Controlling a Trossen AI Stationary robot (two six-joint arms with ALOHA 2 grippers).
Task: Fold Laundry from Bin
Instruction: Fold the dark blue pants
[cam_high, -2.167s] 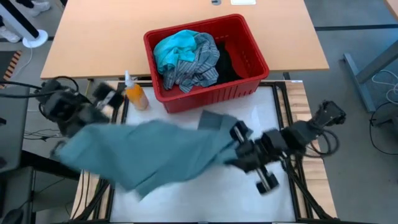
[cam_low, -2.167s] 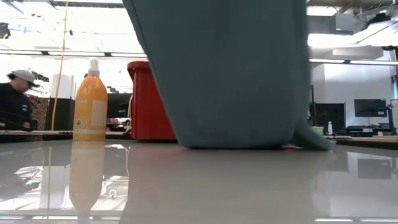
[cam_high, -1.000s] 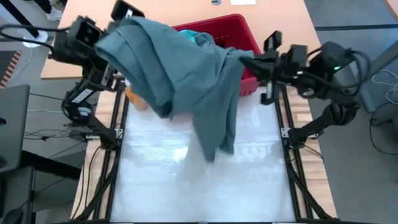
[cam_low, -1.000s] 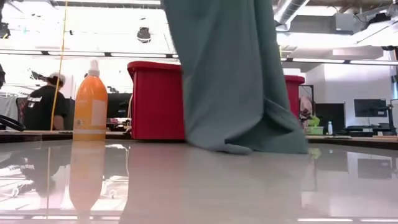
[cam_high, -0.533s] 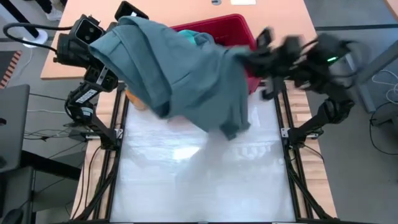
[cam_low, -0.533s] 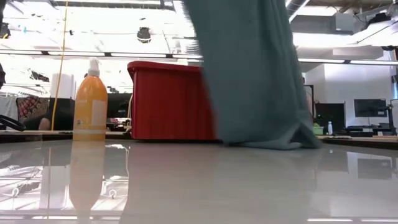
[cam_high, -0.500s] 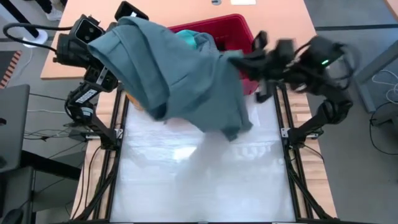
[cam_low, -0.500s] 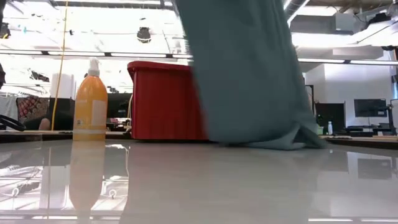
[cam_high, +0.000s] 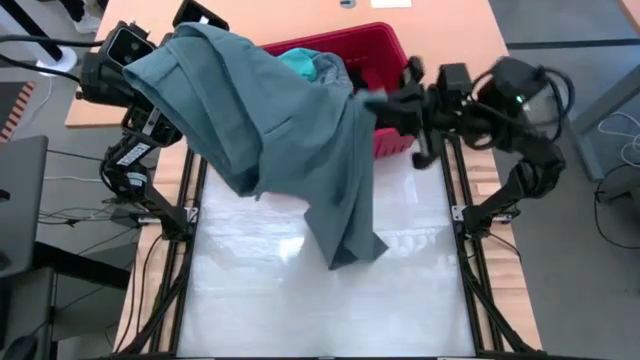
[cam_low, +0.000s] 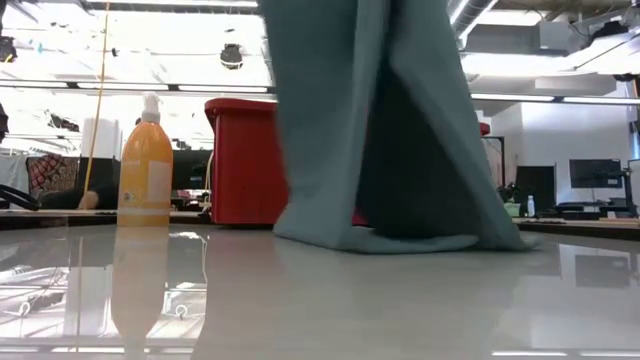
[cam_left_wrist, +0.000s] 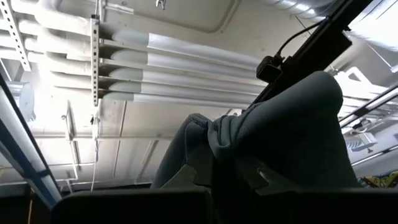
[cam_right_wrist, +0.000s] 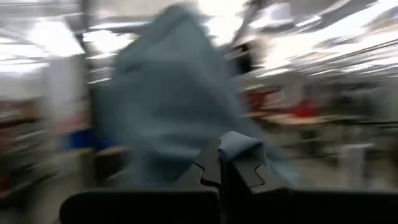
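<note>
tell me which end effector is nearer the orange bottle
Left. The left end effector is raised at the table's far left corner, close to the orange bottle. The right end effector, shut on the grey-green garment, is across the red bin.

High view: even, bright overhead light; soft shadows only. White counter (cam_high: 330, 300) shows pale glare patch near centre. Right arm slightly motion-smeared; rest sharp.

Low view: strong backlight from ceiling strips and bright room behind; hanging grey-green garment (cam_low: 380, 130) reads dark in its inner fold. Glossy counter mirrors orange bottle (cam_low: 146, 165) and red bin (cam_low: 240, 165). Far background soft.

Left wrist view: aimed at ceiling, blown-out highlights at right, focus decent.

Right wrist view: heavy motion blur throughout, background streaked, lights overexposed.
</note>
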